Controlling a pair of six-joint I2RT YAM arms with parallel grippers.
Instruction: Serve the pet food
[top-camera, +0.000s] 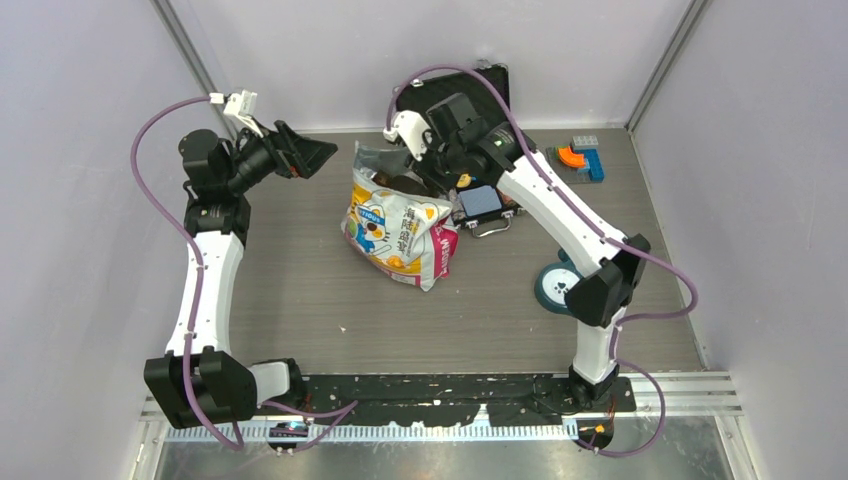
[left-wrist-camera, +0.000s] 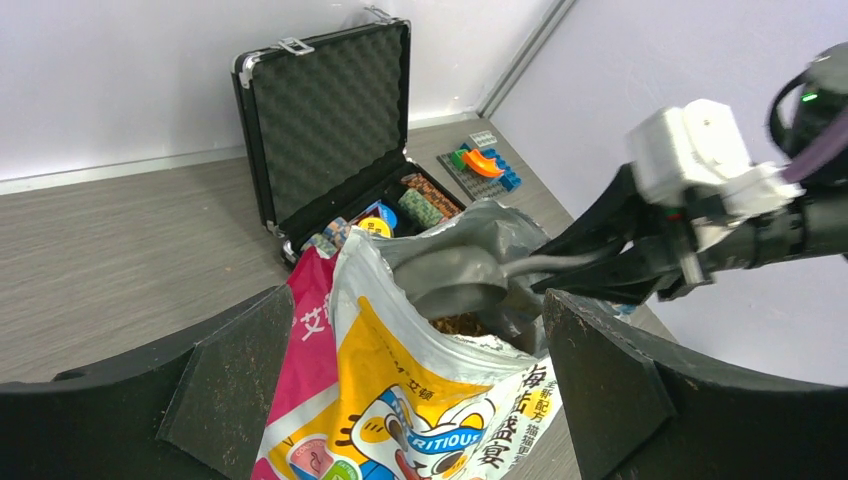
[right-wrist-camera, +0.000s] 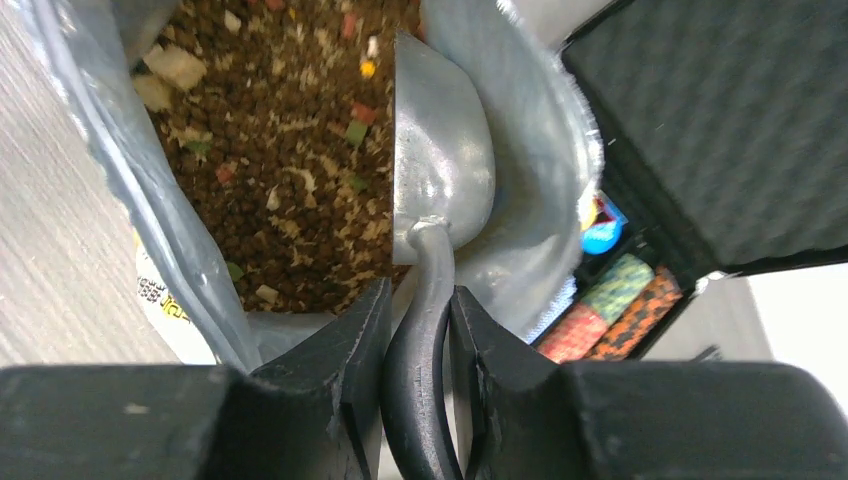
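Note:
The pet food (right-wrist-camera: 270, 140) is a heap of small brown kibble with a few red, green and tan bits, inside the open cartoon-cat bag (top-camera: 400, 225) standing mid-table. My right gripper (right-wrist-camera: 418, 330) is shut on the dark handle of a grey metal scoop (right-wrist-camera: 440, 160). The scoop bowl is turned on edge inside the bag mouth, just above the kibble at its right side. In the left wrist view the scoop (left-wrist-camera: 455, 280) and a sliver of kibble (left-wrist-camera: 460, 325) show in the bag opening. My left gripper (top-camera: 315, 155) is open and empty, to the left of the bag and apart from it.
An open black foam-lined case (left-wrist-camera: 330, 120) stands behind the bag, holding striped poker chips (right-wrist-camera: 610, 305). Toy bricks on a grey plate (top-camera: 580, 158) lie at the back right. A teal round dish (top-camera: 556, 288) sits by the right arm's elbow.

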